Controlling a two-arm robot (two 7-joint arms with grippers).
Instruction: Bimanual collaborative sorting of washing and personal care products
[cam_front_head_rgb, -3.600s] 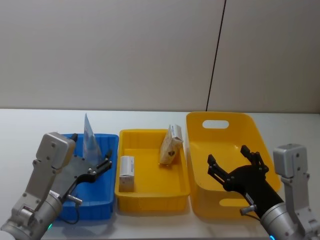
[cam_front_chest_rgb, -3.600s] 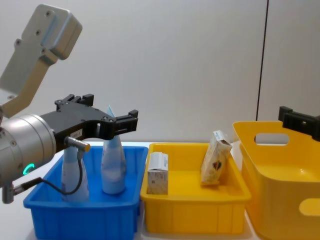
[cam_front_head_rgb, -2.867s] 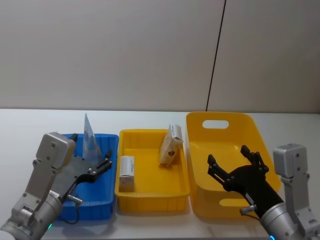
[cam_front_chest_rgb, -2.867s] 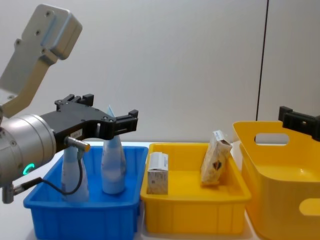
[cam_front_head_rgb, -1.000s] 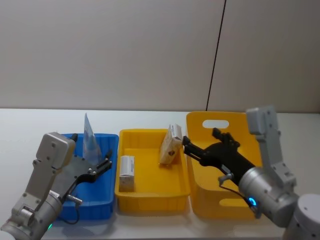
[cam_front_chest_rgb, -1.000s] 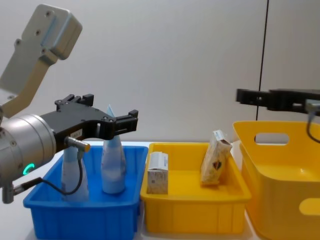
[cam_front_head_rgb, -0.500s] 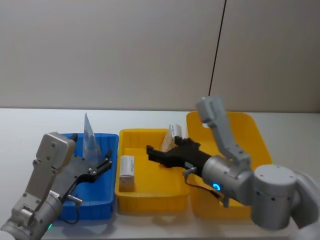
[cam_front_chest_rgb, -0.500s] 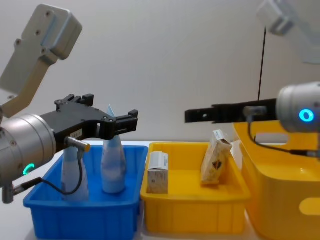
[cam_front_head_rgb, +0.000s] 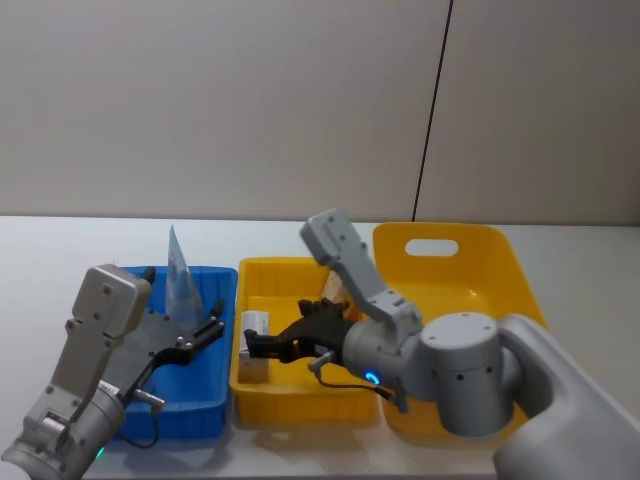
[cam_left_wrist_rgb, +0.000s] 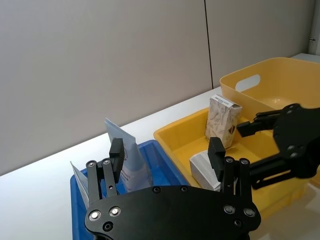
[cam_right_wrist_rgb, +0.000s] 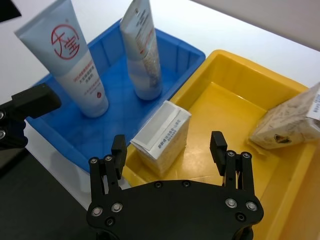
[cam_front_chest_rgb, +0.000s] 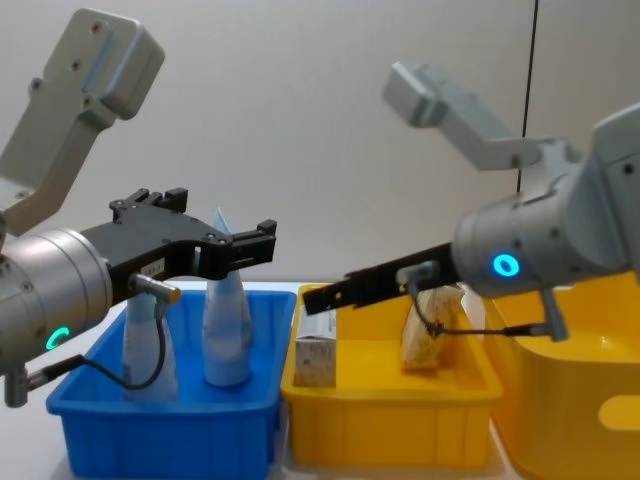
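Note:
Two pale blue tubes (cam_right_wrist_rgb: 75, 60) (cam_right_wrist_rgb: 142, 50) stand upright in the blue bin (cam_front_chest_rgb: 170, 440). One tube (cam_front_head_rgb: 180, 270) pokes up above the bin beside my left gripper (cam_front_head_rgb: 205, 330), which hovers open over the bin, holding nothing. A small white carton (cam_right_wrist_rgb: 162, 135) stands at the left end of the shallow yellow tray (cam_front_head_rgb: 270, 270). My right gripper (cam_front_head_rgb: 280, 335) reaches across the tray, open, just above this carton (cam_front_chest_rgb: 315, 360), with its fingers on either side in the right wrist view.
A beige patterned carton (cam_front_chest_rgb: 425, 330) leans in the tray's right part, behind my right arm. A deep yellow bin (cam_front_head_rgb: 470, 260) with handle slots stands to the right of the tray. All three containers sit close together on the white table.
My right arm has swung left from over the deep yellow bin, across the tray, to above the white carton. The left arm and all items have stayed still.

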